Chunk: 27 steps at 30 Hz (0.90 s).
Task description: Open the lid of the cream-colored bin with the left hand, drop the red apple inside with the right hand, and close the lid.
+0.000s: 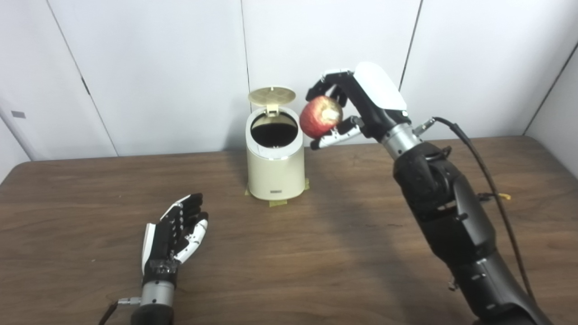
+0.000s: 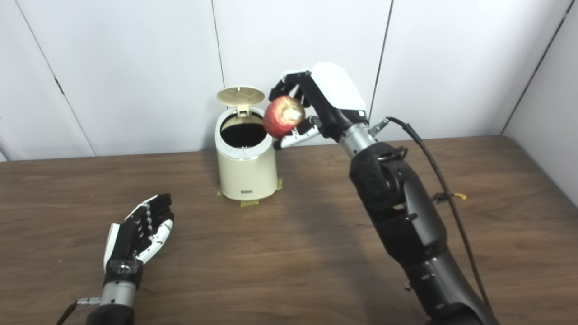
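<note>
At the far left, your left hand [image 1: 174, 234] hovered low over the brown table [image 1: 316, 253], empty, its fingers stretched out and slightly apart, well clear of the bin and nearer to you than it. Moving right, the cream-colored bin [image 1: 275, 169] stood upright near the table's back edge on bits of yellowish tape [image 1: 277, 203], and its lid [image 1: 272, 96] was already tipped up and back on its rear hinge, leaving the round mouth open and facing upward. Just right of that mouth, and a little above the rim, your right hand [image 1: 350, 106] was clamped on the red apple [image 1: 320, 116], fingers curled over the top and the thumb pressing from below. The relation that mattered was this: the apple hung beside the opening, not over it, so the mouth lay to the left of the apple and slightly below. Your right hand was much the nearer of the two to the bin. The inside of the bin showed only as darkness, so you could not have told what it held. The fingers hid part of the apple's far side, and the right arm was cut off at the bottom edge.
</note>
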Motion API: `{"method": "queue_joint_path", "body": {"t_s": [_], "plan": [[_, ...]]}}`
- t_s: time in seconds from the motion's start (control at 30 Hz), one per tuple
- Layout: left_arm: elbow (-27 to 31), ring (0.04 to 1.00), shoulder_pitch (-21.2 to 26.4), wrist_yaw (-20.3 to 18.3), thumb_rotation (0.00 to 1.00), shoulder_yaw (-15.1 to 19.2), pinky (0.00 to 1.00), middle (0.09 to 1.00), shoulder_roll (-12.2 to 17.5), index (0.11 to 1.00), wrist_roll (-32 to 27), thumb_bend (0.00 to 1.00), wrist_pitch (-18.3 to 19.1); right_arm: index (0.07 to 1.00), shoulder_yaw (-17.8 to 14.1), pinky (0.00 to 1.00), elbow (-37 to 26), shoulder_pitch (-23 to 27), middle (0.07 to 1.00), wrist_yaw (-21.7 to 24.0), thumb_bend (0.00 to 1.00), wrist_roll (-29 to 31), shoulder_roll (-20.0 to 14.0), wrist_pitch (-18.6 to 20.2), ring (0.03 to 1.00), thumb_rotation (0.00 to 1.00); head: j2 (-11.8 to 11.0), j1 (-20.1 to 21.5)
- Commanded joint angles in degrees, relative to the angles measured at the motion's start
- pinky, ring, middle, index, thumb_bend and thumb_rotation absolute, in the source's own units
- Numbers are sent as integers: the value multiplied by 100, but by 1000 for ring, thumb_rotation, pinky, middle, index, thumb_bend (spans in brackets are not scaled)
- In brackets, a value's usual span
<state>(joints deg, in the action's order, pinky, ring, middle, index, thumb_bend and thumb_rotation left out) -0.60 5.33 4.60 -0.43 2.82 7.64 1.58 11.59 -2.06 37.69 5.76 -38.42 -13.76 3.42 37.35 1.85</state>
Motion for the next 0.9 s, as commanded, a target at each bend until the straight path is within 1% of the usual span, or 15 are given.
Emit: {"method": "queue_joint_path", "body": {"t_s": [0.0,0.1,0.17,0.27,0.4,0.57,0.6,0.67,0.73,0.87], "plan": [[-140,818,29,33,267,-114,807,804,-93,777,119,353,-170,523,-22,362,26,497,501,-247,515,42,52,-255,394,0,-6,-17],[-173,823,34,53,269,-133,820,805,-130,778,113,347,-204,523,13,364,220,641,498,-275,516,-25,165,-260,396,0,-16,-57],[-210,825,40,64,276,-149,829,804,-146,776,112,360,-236,522,28,365,336,722,497,-281,516,-1,245,-252,398,0,-21,-84],[-269,805,58,89,285,-182,787,797,-156,772,139,367,-307,518,74,368,519,822,500,-346,516,-1,338,-312,401,0,-22,-107],[-296,799,70,103,263,-211,780,796,-176,776,117,344,-354,512,133,385,713,911,503,-366,517,32,459,-326,406,0,-10,-124],[-247,787,59,162,267,-236,771,787,-232,766,147,349,-318,522,249,372,895,976,506,-376,514,-34,507,-342,397,0,-3,-152],[-237,783,56,169,256,-236,765,784,-243,764,141,343,-313,522,254,370,929,981,505,-370,514,-19,523,-313,395,0,-3,-152],[-216,783,48,190,232,-235,761,785,-266,764,134,328,-294,524,262,330,979,992,504,-359,500,2,551,-273,405,0,8,-174],[-223,781,48,203,223,-237,763,783,-273,763,138,321,-320,519,272,329,1022,993,502,-367,498,15,575,-286,408,0,8,-174],[-224,784,48,206,243,-231,764,786,-282,767,143,324,-337,515,285,332,1086,986,501,-410,498,18,634,-306,411,0,3,-171]]}}
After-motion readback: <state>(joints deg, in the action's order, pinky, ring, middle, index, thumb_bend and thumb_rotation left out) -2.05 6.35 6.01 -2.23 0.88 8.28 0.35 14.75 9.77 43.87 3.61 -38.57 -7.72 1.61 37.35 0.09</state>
